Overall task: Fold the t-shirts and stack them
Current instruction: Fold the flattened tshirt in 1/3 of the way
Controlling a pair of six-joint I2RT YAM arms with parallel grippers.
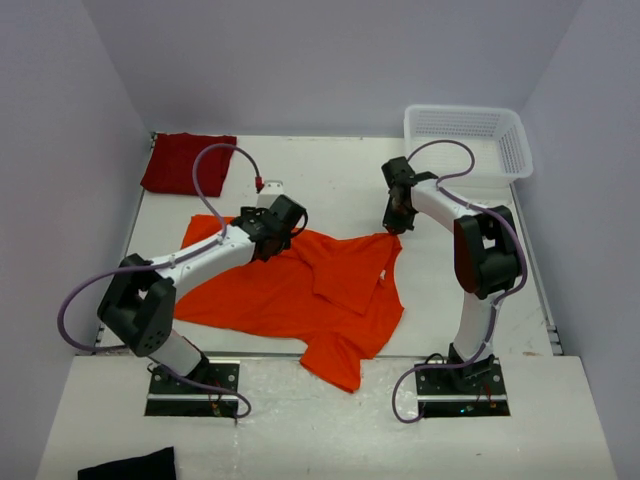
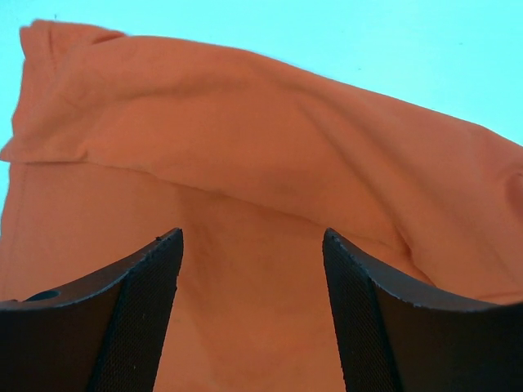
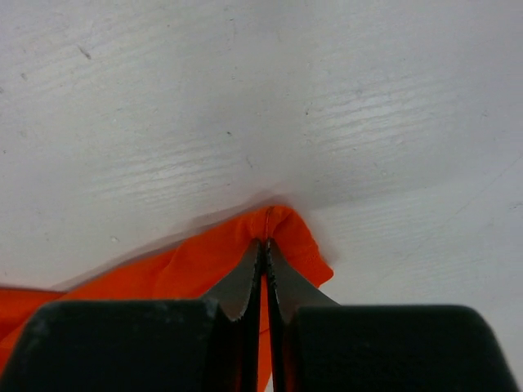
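Orange tee rumpled ctr, crimson tee folded (far-L corner).

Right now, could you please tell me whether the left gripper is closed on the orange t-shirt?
No, the left gripper hangs open over the orange t-shirt, its fingers wide apart and pinching nothing.

We log a white mesh basket upright at the far right corner of the table. A black cloth lies crumpled at the near left, cut off by the lower edge of the view. The table is white and faintly grained with a few dark specks. Pale walls enclose three sides.
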